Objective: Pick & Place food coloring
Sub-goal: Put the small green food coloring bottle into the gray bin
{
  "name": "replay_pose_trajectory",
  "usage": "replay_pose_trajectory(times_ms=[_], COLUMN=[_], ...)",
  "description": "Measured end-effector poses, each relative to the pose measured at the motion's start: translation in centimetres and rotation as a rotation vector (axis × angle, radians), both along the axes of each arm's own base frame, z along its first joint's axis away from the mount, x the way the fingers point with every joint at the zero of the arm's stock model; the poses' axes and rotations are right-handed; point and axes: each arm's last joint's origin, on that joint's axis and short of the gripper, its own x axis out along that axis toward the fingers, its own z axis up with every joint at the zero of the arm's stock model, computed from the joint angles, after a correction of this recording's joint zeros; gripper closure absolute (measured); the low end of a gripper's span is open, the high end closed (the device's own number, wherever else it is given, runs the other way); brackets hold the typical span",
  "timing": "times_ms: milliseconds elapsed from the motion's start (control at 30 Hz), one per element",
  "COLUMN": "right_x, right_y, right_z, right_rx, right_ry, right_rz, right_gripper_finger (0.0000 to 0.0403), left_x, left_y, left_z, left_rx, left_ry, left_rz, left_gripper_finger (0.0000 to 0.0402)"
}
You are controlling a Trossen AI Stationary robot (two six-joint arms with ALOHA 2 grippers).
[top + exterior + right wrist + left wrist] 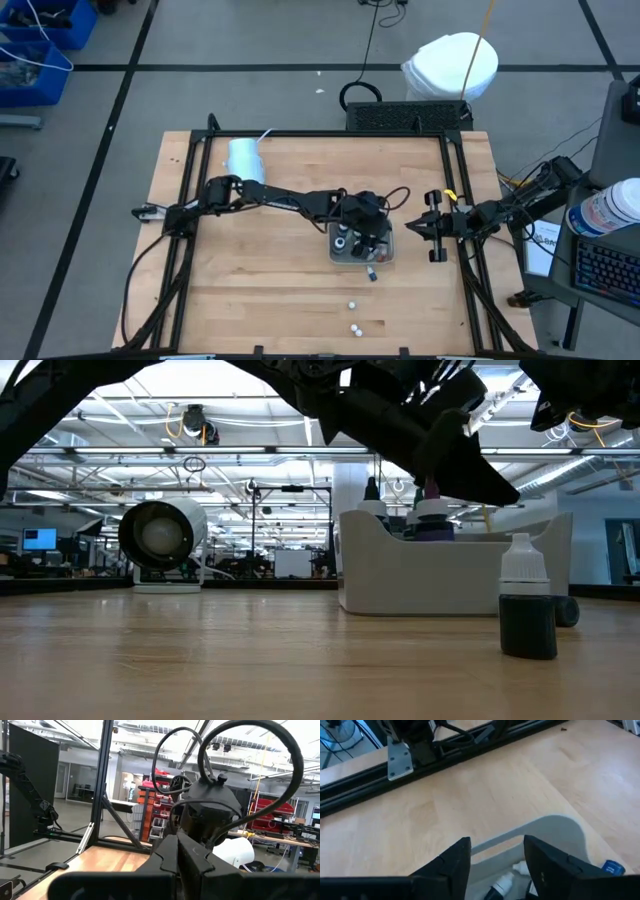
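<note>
A translucent grey tray sits mid-table and holds several small food coloring bottles. The left wrist view shows white-capped ones lying in the tray, and others stand behind its wall. One dark bottle with a white cap stands upright on the table just near of the tray. My left gripper hovers open over the tray, holding nothing. My right gripper waits shut, right of the tray.
A pale blue cup lies on its side at the far left, its mouth showing in the low view. Three small white items lie on the wood toward the near edge. Black frame rails run along the table's sides.
</note>
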Motion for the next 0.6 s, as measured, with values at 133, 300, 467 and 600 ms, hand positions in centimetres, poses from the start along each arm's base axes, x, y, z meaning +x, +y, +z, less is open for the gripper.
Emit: replay_pose_trajectory(times_ms=[133,300,467,600], right_x=[0.0,0.0,0.0,0.0], right_y=[0.0,0.0,0.4,0.6], right_z=[0.0,-0.1,-0.2,-0.1], right_rx=[0.001,0.014,0.022,0.096], right_ry=[0.001,0.008,0.015,0.021], right_rz=[0.001,0.012,0.126,0.239], right_gripper_finger=[0.0403,0.0403,0.0403,0.0403], left_x=[-1.3,-7.5,-15.0,-20.6], left_y=[-0.4,-3.4,-8.7,-11.9], left_z=[4.5,14.1,18.2,18.7], left_rx=[-0.007,-0.08,0.079,0.082], left_ry=[-0.057,-0.027,0.071,0.025], left_rz=[-0.004,-0.064,-0.117,-0.09], left_gripper_finger=[0.0208,0.023,0.0354,0.0387])
